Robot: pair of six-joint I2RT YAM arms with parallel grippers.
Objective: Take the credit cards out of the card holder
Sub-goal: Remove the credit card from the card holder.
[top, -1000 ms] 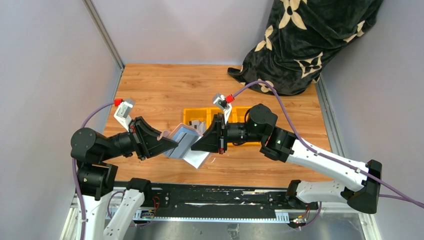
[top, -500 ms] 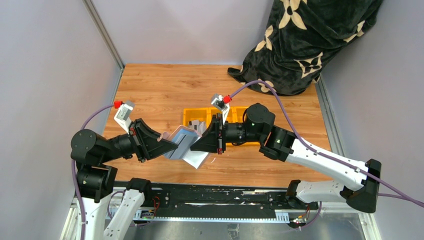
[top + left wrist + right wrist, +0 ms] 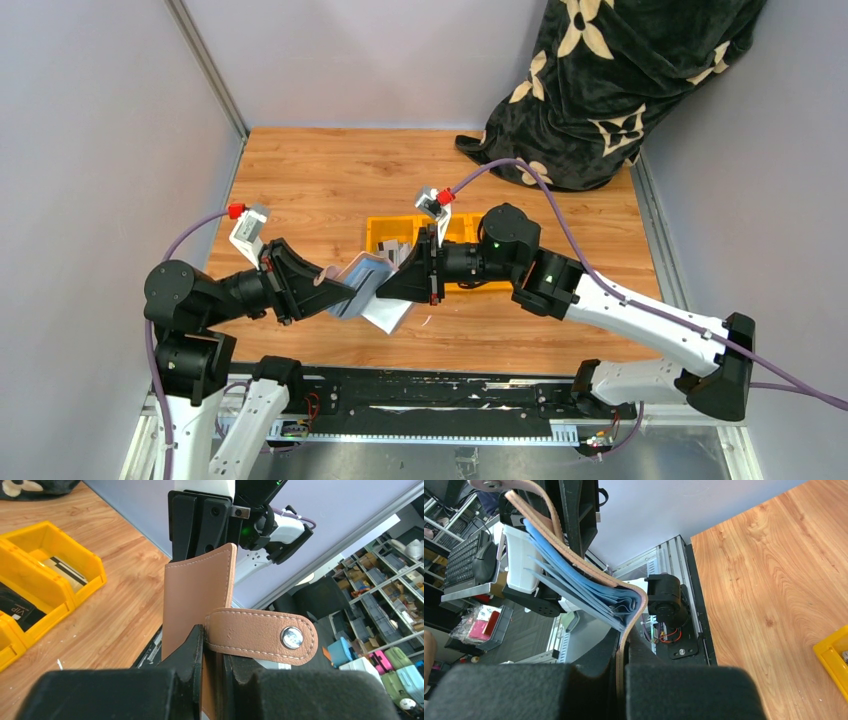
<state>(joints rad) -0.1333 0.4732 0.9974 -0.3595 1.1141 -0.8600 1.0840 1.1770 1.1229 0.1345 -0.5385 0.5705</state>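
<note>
Card holder (image 3: 362, 285): open, aloft over the worktop (image 3: 330, 180) between both arms.
Left gripper (image 3: 212, 650): clamped on one flap.
Right gripper (image 3: 621, 652): pinching the other flap.
Yellow bins (image 3: 90, 582): behind it, holding what look like credit cards (image 3: 64, 570).

You have the card holder (image 3: 366, 288) over the near half of the table (image 3: 320, 190), caught between the two arms. The left gripper (image 3: 337, 291) grips its left side and the right gripper (image 3: 386, 289) its right, tips facing each other. Just behind it sit the bins (image 3: 383, 229), with a card (image 3: 63, 571) lying in one compartment. A draped cloth (image 3: 610, 90) fills the far right corner.
</note>
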